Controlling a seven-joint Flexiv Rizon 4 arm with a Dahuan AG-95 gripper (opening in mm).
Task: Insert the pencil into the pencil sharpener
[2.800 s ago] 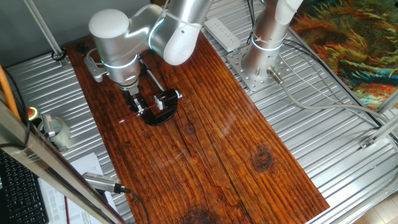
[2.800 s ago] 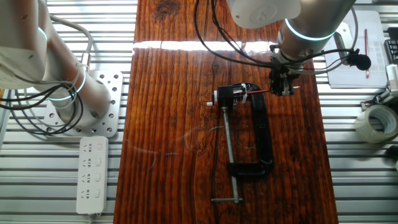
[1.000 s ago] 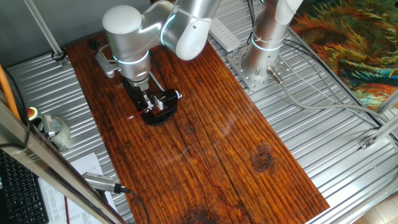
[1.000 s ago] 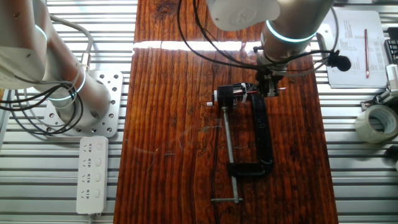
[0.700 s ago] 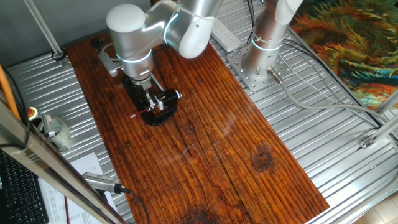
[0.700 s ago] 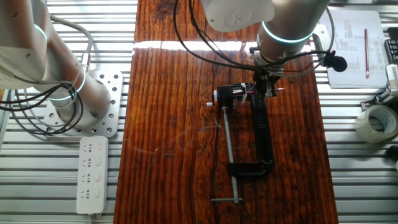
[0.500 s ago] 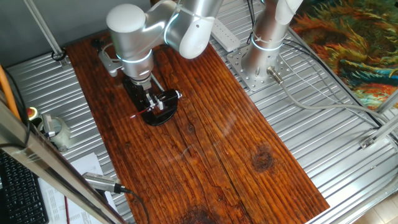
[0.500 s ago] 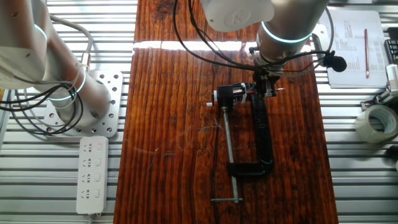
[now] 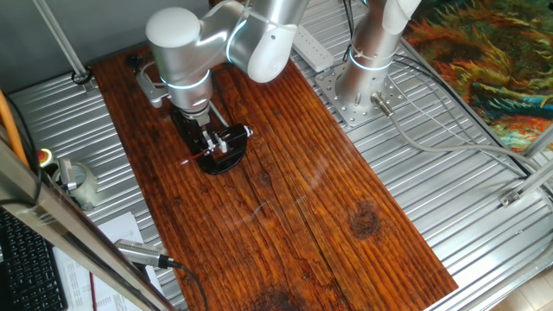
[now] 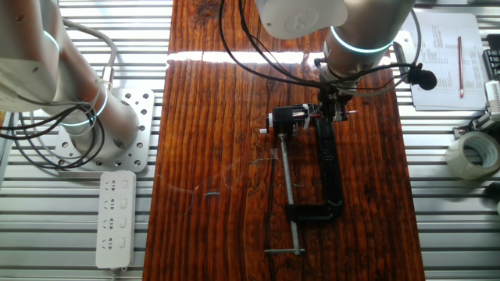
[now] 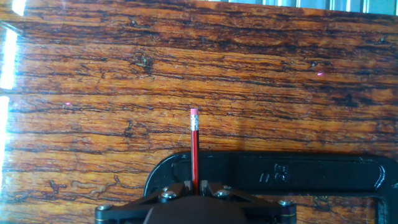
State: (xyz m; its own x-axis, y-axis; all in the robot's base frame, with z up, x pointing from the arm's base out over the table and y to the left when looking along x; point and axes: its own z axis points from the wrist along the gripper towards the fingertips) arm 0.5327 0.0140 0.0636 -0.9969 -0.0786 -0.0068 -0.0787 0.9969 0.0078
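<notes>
My gripper is shut on the pencil, a thin red stick held level above the board. Its pink eraser end points away from the sharpener. The pencil sharpener is a small black block with a whitish top, at the end of the black clamp frame. In one fixed view the gripper stands right beside the sharpener. The pencil's tip end is hidden between them, so I cannot tell whether it is in the hole. The hand view shows the frame below the fingers.
The clamp's long screw runs along the wooden board. A second robot base and a power strip lie on the metal table to one side. A tape roll and papers lie on the other side. A grey pen-like tool lies near the keyboard.
Over the last seconds my gripper carried the pencil sideways toward the sharpener, closing the gap. In the last half second it has hardly moved.
</notes>
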